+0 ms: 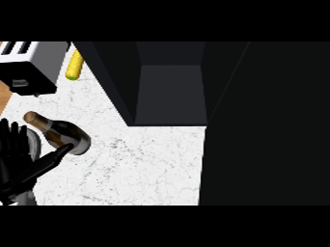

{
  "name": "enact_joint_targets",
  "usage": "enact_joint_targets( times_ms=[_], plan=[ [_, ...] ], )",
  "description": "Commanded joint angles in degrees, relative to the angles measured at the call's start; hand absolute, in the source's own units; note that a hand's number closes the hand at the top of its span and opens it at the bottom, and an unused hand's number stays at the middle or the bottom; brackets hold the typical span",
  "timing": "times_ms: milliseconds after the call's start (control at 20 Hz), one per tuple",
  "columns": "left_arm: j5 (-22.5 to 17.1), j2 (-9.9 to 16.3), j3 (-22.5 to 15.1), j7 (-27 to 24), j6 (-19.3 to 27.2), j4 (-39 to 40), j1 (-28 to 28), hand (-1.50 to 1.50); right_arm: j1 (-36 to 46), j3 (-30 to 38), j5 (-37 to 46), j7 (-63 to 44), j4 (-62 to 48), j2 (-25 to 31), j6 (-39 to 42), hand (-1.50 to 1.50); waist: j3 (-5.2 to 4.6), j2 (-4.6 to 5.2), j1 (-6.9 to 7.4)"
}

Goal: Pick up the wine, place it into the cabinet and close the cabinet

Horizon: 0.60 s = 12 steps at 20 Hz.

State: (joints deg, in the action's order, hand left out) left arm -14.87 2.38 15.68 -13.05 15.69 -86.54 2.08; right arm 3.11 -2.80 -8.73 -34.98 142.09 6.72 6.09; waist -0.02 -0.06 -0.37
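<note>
The left hand shows straight, spread fingers, holding nothing. Just to their right, the wine bottle lies on the white surface, neck pointing up. The open dark cabinet lies farther right. No right hand shows.

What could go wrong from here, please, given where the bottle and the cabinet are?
The wine bottle stands upright beside the open left hand, so a nudge might tip it over. The open cabinet stands well to its right, and the toaster and yellow object crowd the area behind.
</note>
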Motion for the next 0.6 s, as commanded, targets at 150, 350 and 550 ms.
enact_joint_targets(
  times_ms=[150,350,550],
  plan=[
    [-2.49,1.45,2.11,-5.14,-4.56,8.27,-2.24,-1.5,3.38,2.04,-5.25,-5.65,5.89,0.07,-2.11,-1.5,-0.02,0.04,0.17],
    [-2.35,0.06,1.92,-8.16,-3.35,12.33,-5.87,-1.5,-0.67,-3.18,-1.31,-2.2,4.86,-2.13,-0.59,-1.5,-0.01,0.04,0.08],
    [-2.99,2.0,3.37,-8.59,-4.47,15.5,-6.25,-1.5,5.16,3.77,-5.72,-4.7,3.82,0.59,-1.07,-1.5,-0.01,0.07,0.16]
  ],
)
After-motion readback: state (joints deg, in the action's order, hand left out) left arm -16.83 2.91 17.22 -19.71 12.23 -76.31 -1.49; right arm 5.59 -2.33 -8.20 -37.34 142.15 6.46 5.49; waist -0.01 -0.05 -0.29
